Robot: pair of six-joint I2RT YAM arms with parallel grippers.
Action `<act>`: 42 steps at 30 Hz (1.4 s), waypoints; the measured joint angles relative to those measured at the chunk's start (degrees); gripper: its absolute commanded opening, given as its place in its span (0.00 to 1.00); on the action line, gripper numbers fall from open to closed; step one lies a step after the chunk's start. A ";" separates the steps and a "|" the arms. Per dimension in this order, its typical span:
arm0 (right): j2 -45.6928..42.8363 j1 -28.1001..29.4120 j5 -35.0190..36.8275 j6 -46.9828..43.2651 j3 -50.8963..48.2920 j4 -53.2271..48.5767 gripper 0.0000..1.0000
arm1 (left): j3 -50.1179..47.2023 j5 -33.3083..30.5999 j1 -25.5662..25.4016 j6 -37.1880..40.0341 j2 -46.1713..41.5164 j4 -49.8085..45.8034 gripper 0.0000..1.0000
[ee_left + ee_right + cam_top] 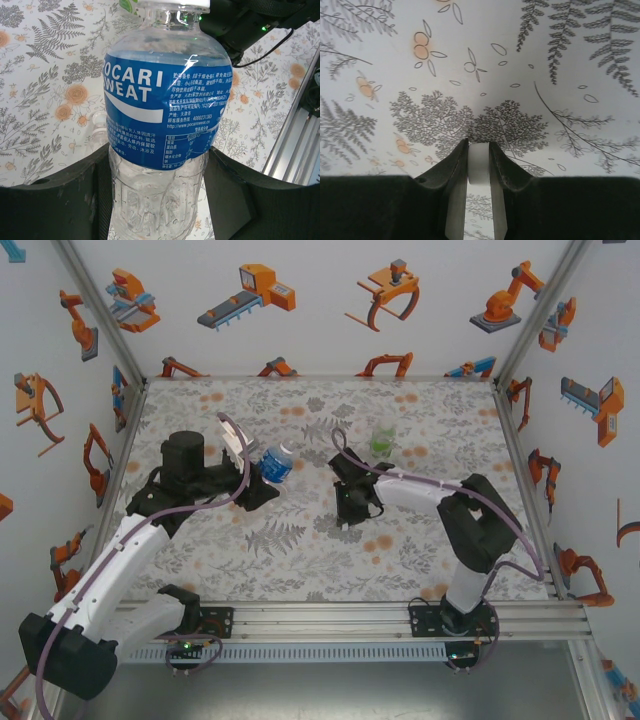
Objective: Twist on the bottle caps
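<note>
Both hands grip: left hand [155, 192] the blue-label bottle [165, 110], right hand [479, 146] a whitish cap [479, 167].

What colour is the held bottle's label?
The label is blue with white lettering; left wrist view.

White wall panels [320, 335] printed with orange cartoon machines enclose the bench [300, 555] on three sides. Its pale cloth cover shows grey ferns and orange flowers. Silver aluminium posts [103, 310] run up the far corners, and a ribbed aluminium rail [330, 620] edges the near side.
</note>
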 measured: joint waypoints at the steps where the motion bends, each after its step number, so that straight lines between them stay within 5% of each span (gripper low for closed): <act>1: -0.52 -0.55 -1.40 0.81 -1.14 1.73 0.24 | 0.00 0.00 0.00 0.02 0.07 0.00 0.00; 15: -9.35 -9.55 -16.68 15.80 -23.76 31.76 0.30 | 0.00 0.20 0.00 -0.02 1.14 0.00 0.00; 32: -17.70 -9.29 -3.26 7.32 -19.39 8.87 0.42 | 0.02 0.20 0.00 -0.02 1.97 -0.02 0.00; 42: -14.71 -2.56 3.65 2.34 -7.80 -0.76 0.45 | 0.02 0.17 0.00 -0.02 1.97 -0.02 0.00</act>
